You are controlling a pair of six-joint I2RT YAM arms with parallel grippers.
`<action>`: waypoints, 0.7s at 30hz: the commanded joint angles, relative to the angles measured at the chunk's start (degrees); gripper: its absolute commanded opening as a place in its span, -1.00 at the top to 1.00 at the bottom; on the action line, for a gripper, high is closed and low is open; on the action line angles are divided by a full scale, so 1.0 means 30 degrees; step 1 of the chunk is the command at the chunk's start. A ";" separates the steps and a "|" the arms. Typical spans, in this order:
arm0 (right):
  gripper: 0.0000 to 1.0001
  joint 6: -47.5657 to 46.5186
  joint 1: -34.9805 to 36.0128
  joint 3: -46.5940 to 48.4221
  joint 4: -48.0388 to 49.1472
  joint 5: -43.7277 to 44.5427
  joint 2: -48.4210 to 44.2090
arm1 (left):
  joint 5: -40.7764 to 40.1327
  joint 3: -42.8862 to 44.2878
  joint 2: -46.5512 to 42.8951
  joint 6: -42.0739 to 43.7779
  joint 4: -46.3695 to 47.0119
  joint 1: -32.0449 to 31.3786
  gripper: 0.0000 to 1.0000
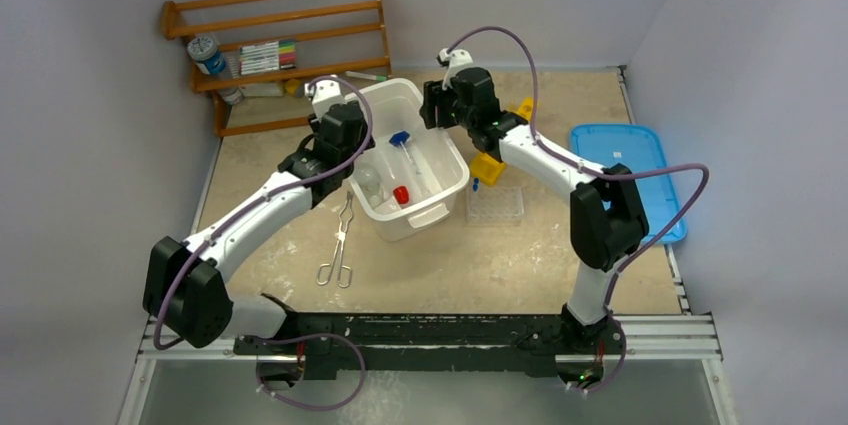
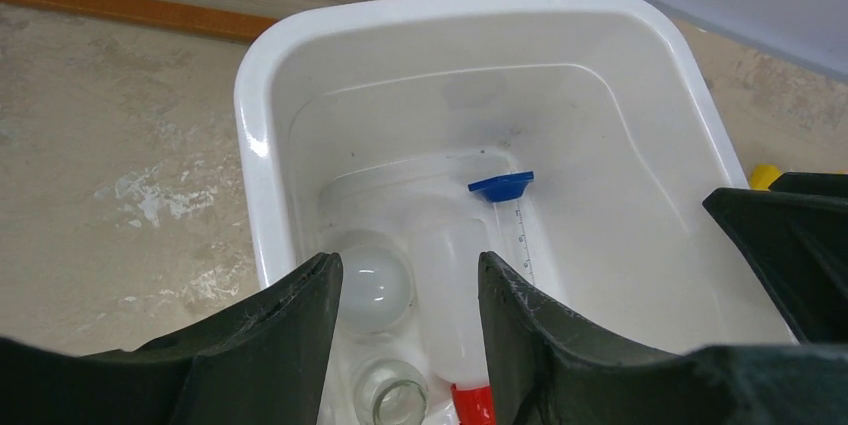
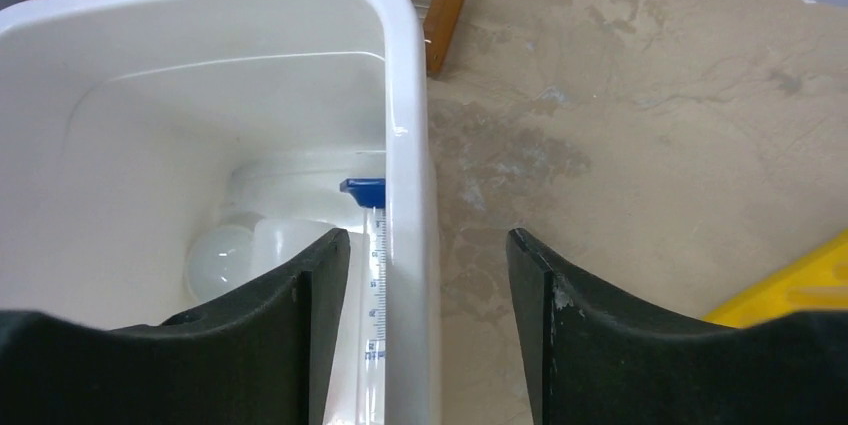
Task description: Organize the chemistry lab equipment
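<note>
Gaping over white bin [image 2: 420, 45]: left tool [image 2: 410, 270], right tool [image 3: 428, 243].

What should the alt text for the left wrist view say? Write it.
A white tub holds a red-capped squeeze bottle, a small glass jar and a blue-ended tube, seen between the left arm's open fingers.

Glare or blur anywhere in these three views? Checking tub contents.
Top external: even light, metal tongs sharp. Left wrist: glare patch on the white tub rim, contents clear, near fingers soft. Right wrist: small rim highlight, blue-ended tube scale slightly smeared.
</note>
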 commanded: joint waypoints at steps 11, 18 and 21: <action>-0.37 -0.0962 -0.0059 -0.1690 0.1796 0.0399 -0.5395 | -0.1853 -0.1137 -0.3155 -0.0248 -0.1058 0.0133 -0.23; -0.39 -0.1109 -0.0050 -0.3439 0.1792 0.0622 -0.7042 | -0.3485 -0.3912 -0.7727 -0.2022 -0.1042 0.0199 -0.24; -0.39 -0.1097 -0.0041 -0.4140 0.2048 -0.0021 -0.7340 | -0.3665 -0.3682 -0.7898 -0.2250 -0.2802 0.0200 -0.24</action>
